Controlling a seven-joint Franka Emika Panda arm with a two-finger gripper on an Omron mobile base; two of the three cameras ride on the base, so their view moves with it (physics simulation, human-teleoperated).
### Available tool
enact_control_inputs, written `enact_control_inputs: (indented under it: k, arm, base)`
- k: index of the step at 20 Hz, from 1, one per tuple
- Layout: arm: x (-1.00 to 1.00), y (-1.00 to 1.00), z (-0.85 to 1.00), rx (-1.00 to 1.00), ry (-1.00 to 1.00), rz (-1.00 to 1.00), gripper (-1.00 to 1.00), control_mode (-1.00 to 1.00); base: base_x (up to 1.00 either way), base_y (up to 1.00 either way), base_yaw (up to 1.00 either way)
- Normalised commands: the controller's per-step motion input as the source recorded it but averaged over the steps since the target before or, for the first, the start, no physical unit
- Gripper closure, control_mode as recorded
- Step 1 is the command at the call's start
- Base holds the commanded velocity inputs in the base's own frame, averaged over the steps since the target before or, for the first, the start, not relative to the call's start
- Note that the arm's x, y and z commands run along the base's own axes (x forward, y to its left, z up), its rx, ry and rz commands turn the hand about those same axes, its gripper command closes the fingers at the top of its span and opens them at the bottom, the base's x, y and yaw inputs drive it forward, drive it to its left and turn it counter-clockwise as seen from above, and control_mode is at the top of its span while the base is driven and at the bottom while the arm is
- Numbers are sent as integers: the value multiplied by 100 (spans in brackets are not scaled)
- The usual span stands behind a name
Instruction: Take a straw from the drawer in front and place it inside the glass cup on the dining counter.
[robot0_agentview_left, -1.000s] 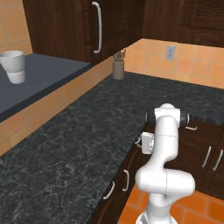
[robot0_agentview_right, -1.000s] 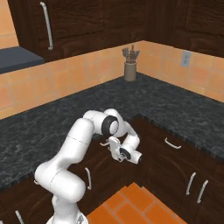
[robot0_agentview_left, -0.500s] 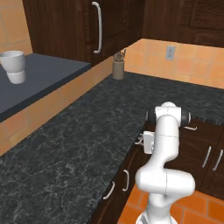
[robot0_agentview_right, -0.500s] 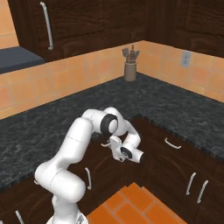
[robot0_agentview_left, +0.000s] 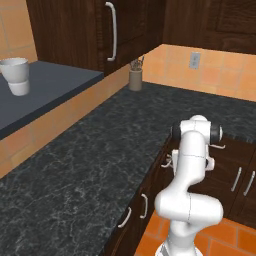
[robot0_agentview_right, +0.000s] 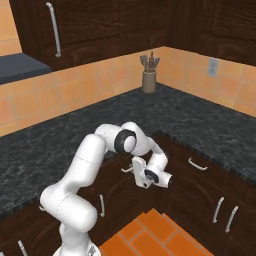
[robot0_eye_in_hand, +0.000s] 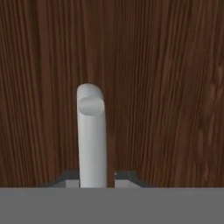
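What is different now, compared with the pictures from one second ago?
The gripper has closed its fingers around the drawer handle; the arm itself has moved back a little. The drawer is now slightly open, and the white cup and utensil holder stand where they were.

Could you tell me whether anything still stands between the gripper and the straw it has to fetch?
Yes. The slightly open drawer's front stands in the way; the straw would be behind it. The gripper sits at the drawer's silver handle, one fingertip on each side of it, so the drawer must be pulled open further first.
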Motion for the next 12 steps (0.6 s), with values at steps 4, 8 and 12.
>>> enact_control_inputs:
  k: [4,8,12]
  arm:
    - [-9,-86,0,0,7,0,100,-100]
    - [-14,-92,0,0,6,0,100,-100]
    - [-7,-94,1,2,6,0,100,-100]
  base:
    - [0,0,0]
    - [0,0,0]
    - [0,0,0]
